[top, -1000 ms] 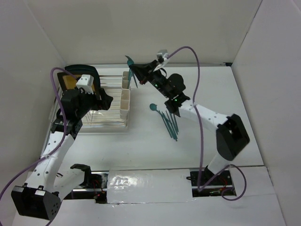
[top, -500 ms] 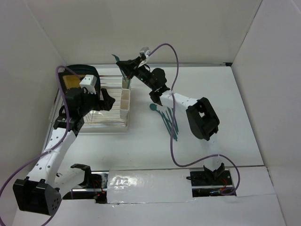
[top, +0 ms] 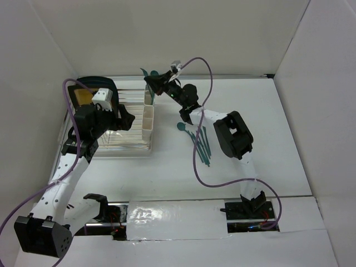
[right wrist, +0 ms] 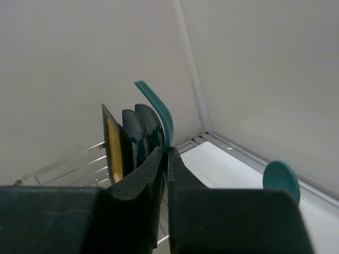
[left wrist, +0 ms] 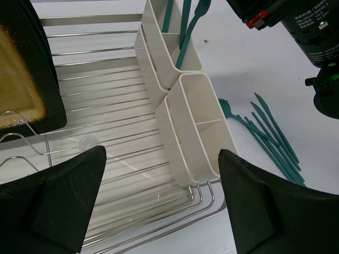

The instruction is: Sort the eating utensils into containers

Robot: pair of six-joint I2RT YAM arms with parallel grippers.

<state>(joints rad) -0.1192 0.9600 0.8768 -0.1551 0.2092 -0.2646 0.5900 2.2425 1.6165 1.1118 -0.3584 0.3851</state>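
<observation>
My right gripper (top: 152, 81) hangs over the far end of the containers (top: 148, 119), its jaws pressed on a teal fork (top: 143, 72). In the right wrist view the fork (right wrist: 157, 108) stands tines-up between the nearly touching fingers of that gripper (right wrist: 167, 154). In the left wrist view the far cup of the containers (left wrist: 192, 123) holds teal utensils (left wrist: 183, 26). Several loose utensils (top: 201, 146) lie fanned on the table right of the cups, and the left wrist view shows them (left wrist: 270, 138) too. My left gripper (left wrist: 164, 209) is wide open above the rack with nothing in it.
A wire dish rack (top: 119, 139) holds the cups along its right side, and dark plates (top: 89, 92) stand at its far left end. White walls close in the back and both sides. A teal spoon bowl (right wrist: 282, 182) shows at the right.
The right arm swung left with the fork, from beside the cups to above their far end. The left arm shifted only slightly.
</observation>
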